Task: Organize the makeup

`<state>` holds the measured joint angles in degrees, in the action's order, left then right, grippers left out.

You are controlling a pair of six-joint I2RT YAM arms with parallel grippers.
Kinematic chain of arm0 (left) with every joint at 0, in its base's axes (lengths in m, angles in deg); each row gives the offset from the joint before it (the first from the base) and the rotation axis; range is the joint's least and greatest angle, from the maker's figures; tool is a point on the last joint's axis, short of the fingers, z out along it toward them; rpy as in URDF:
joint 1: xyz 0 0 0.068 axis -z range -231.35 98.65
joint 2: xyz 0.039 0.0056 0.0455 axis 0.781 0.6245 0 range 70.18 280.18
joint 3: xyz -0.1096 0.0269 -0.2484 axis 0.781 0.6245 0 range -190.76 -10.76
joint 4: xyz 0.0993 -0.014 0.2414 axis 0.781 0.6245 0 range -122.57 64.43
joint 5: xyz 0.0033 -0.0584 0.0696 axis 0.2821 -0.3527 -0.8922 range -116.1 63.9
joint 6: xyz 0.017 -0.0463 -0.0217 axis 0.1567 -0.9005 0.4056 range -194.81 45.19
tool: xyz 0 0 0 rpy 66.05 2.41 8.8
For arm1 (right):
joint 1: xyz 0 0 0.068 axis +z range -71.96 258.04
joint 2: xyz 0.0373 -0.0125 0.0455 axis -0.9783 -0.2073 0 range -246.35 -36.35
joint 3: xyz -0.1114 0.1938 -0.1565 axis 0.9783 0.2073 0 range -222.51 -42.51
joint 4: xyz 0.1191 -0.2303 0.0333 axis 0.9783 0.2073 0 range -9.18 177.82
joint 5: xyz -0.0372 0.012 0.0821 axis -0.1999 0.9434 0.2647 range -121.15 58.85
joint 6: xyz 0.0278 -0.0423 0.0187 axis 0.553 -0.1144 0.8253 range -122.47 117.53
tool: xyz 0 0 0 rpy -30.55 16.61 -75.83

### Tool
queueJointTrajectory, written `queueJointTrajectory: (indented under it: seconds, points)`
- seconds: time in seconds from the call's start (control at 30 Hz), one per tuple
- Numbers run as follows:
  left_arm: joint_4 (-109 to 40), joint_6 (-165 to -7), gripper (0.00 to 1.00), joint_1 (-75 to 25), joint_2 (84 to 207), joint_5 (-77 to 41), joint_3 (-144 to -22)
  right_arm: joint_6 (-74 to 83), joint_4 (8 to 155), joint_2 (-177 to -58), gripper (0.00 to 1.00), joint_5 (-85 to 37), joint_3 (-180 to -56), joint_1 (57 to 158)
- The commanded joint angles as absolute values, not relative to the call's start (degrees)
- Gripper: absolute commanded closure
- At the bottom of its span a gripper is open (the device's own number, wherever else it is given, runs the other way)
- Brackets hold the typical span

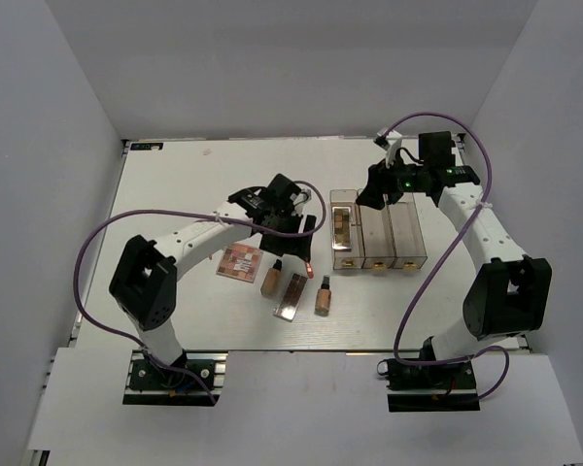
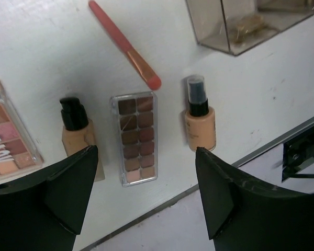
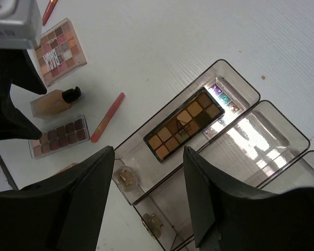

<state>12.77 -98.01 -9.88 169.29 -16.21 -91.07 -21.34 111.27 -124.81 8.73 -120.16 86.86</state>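
Note:
On the table lie a pink multicolour palette [image 2: 5, 138], a beige bottle [image 2: 76, 133] with a black cap, a narrow brown palette [image 2: 137, 138], a second beige bottle [image 2: 200, 123] and a thin pink stick [image 2: 124, 44]. My left gripper [image 2: 145, 157] hovers above the brown palette, open and holding nothing. A tan palette [image 3: 184, 123] lies in the left compartment of the clear box [image 3: 256, 141], on top of a glittery palette [image 3: 222, 97]. Above that compartment my right gripper [image 3: 149, 154] is open and empty.
The clear box [image 1: 379, 238] stands right of centre, with small gold knobs [image 3: 126, 178] on its near ends. The loose makeup is clustered left of it around [image 1: 291, 296]. The table's near edge [image 2: 282, 138] runs just beyond the bottles. White walls enclose the table.

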Motion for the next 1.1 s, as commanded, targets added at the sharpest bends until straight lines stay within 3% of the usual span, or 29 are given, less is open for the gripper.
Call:
queueJointTrajectory:
  seconds: [0.0, 0.53, 1.07]
  points:
    - [13.7, -97.9, 0.16, -8.0, 168.2, -15.7, -90.0, -21.9, 111.4, -124.3, 0.38, 9.6, -119.7, 87.0]
    - [14.5, -104.0, 0.23, -0.7, 176.5, -28.6, -89.2, -21.5, 111.8, -122.6, 0.38, 8.5, -118.4, 86.7]
    - [13.6, -104.2, 0.26, -0.2, 181.1, -29.0, -91.1, -21.3, 113.2, -121.7, 0.38, 7.0, -120.6, 86.6]
